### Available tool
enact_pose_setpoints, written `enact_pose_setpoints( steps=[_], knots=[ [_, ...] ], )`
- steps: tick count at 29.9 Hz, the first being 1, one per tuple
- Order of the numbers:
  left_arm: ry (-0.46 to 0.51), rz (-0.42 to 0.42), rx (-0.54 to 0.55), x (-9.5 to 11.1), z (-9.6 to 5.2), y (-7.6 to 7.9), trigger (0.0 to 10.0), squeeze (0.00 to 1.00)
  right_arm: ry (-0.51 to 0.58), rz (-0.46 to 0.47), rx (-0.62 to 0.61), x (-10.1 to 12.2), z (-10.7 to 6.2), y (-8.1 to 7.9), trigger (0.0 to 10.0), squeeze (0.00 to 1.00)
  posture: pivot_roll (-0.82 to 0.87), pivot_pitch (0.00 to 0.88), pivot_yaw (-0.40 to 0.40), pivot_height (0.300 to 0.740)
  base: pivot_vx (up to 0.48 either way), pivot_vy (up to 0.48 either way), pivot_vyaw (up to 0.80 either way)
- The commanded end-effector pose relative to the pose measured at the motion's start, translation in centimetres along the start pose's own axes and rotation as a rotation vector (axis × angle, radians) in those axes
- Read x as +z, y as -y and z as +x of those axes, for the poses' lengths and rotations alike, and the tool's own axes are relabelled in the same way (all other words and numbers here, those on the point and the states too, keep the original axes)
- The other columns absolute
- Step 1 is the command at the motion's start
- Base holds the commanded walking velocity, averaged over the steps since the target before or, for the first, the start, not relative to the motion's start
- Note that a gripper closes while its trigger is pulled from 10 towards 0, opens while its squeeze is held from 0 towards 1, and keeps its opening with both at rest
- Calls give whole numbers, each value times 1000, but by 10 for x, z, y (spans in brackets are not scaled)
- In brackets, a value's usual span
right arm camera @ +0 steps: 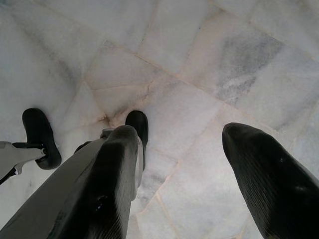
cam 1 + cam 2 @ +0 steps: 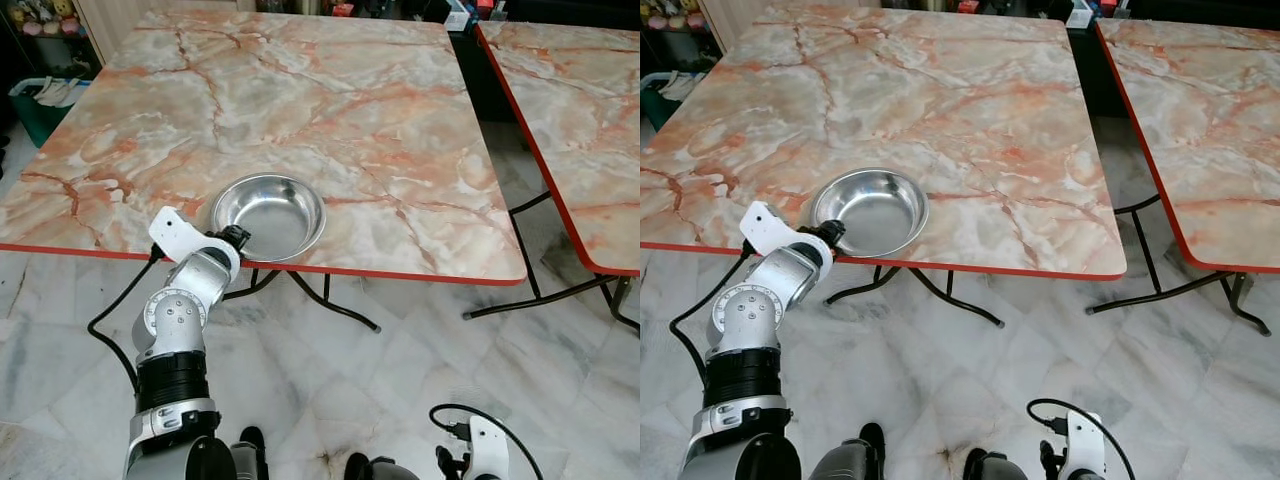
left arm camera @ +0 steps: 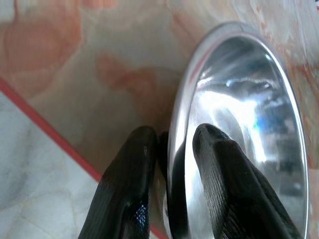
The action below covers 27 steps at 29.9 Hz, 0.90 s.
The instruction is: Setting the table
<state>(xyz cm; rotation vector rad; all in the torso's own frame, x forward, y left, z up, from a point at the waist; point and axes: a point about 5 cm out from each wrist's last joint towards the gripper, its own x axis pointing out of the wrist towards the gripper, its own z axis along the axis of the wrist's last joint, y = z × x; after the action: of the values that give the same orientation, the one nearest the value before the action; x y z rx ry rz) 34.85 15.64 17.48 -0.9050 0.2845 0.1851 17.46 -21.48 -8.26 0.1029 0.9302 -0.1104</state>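
A shiny steel bowl (image 2: 270, 214) rests on the marble-patterned table (image 2: 300, 110), close to its red front edge. My left gripper (image 2: 234, 238) is partly open around the bowl's near rim. In the left wrist view one black finger lies inside the bowl (image 3: 239, 129) and the other outside, with the rim between the fingers (image 3: 127, 184). My right arm (image 2: 487, 448) hangs low by my side. Its gripper (image 1: 179, 144) is open over the floor, with nothing between its fingers.
A second marble-patterned table (image 2: 580, 110) stands to the right, with a narrow gap between the two. Black folding legs (image 2: 520, 290) show under the tables. A green bin (image 2: 40, 100) sits at the far left. White marble floor (image 2: 340, 380) lies below me.
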Motion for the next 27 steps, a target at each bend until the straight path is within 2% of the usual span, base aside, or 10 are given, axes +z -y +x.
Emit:
enact_pose_setpoints(
  steps=[1,14,27],
  knots=[
    [15,3,-19,3,-1,7,10000,0,-24,8,-8,-7,-1,2,10000,0,-6,203,-40,740,0,0,0],
    [34,-26,-39,4,2,17,10000,0,-23,9,-8,-7,-1,2,10000,0,-10,200,-38,740,0,0,0],
    [47,-27,-32,5,6,18,10000,0,-23,9,-7,-7,-1,2,10000,0,-9,200,-37,740,0,0,0]
  ],
)
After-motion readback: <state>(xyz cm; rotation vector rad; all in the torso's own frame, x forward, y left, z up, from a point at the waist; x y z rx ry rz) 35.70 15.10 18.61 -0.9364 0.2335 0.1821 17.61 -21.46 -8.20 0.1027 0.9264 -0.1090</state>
